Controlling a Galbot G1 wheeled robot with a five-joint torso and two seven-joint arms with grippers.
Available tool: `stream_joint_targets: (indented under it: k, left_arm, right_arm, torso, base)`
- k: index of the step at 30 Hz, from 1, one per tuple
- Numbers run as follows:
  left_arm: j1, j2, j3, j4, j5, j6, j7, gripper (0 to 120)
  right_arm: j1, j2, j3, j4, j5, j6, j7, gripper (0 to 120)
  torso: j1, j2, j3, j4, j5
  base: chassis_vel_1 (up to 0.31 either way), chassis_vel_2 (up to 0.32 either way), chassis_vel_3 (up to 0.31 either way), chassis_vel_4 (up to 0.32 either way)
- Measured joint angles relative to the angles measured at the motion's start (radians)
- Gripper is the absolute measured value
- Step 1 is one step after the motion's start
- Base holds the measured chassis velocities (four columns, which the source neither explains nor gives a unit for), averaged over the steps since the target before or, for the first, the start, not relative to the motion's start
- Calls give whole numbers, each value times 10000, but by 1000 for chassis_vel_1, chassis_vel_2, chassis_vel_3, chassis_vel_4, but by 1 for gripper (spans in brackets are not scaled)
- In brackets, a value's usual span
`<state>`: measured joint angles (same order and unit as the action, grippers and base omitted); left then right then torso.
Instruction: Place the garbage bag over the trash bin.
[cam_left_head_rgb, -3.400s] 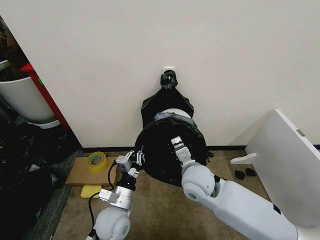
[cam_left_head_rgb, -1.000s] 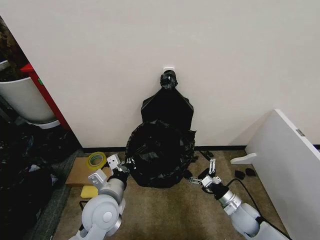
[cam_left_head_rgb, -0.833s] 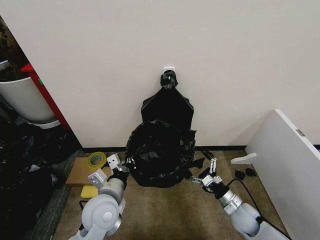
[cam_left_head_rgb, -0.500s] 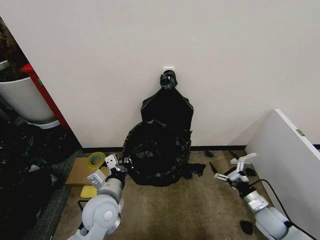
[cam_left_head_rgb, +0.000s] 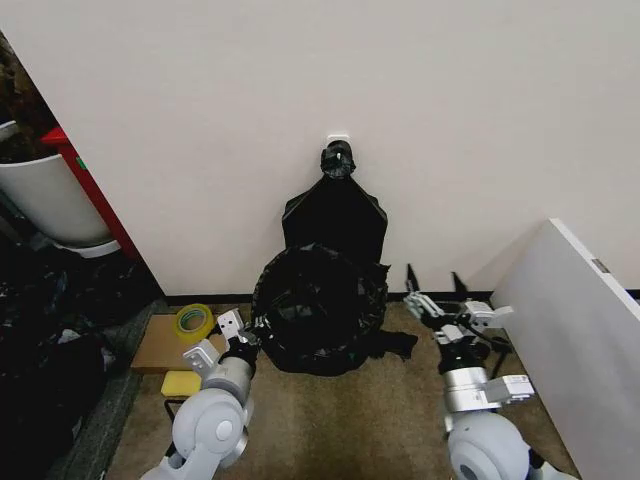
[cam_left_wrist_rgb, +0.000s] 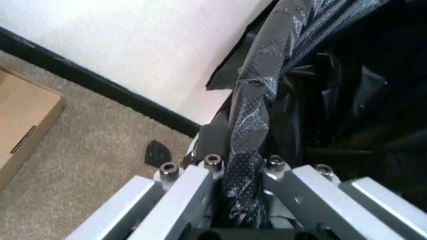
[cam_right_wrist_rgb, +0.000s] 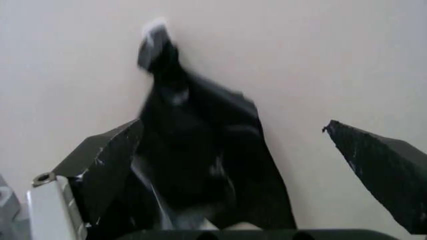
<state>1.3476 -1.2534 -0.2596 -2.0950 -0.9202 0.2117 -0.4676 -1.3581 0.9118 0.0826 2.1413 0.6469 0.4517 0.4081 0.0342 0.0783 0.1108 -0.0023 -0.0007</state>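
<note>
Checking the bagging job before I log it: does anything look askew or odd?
Yes. The garbage bag hides the trash bin but sits lopsided: a loose flap trails on the carpet, and the left claw pinches the bag's edge. The right claw is open, apart from it.

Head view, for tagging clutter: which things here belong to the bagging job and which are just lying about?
Job: garbage bag draped over the trash bin; left hand shut on its edge; right hand open, off the bag.

Lying about: knotted black bundle, tape roll, cardboard, white tub.

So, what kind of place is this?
Probably a storage or utility corner indoors: carpet floor against a plain wall, a bagged trash bin, a tape roll on a cardboard box, and stacked clutter.
</note>
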Motion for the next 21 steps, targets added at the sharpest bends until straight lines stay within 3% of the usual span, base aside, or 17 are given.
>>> stream_joint_targets:
  k: [8,21]
  left_arm:
    - [-201,54,142,38,-36,42,18,0]
    - [41,-79,171,-569,-162,163,-29,0]
  right_arm:
    - [120,518,65,-1522,-1230,-372,-494,100]
    - [209,1344,338,-2311,-1940,-12,-643,100]
  torso:
    - [0,0,0,-3,1]
    - [1,-1,0,-2,1]
  base:
    - [0,0,0,0]
    - [0,0,0,0]
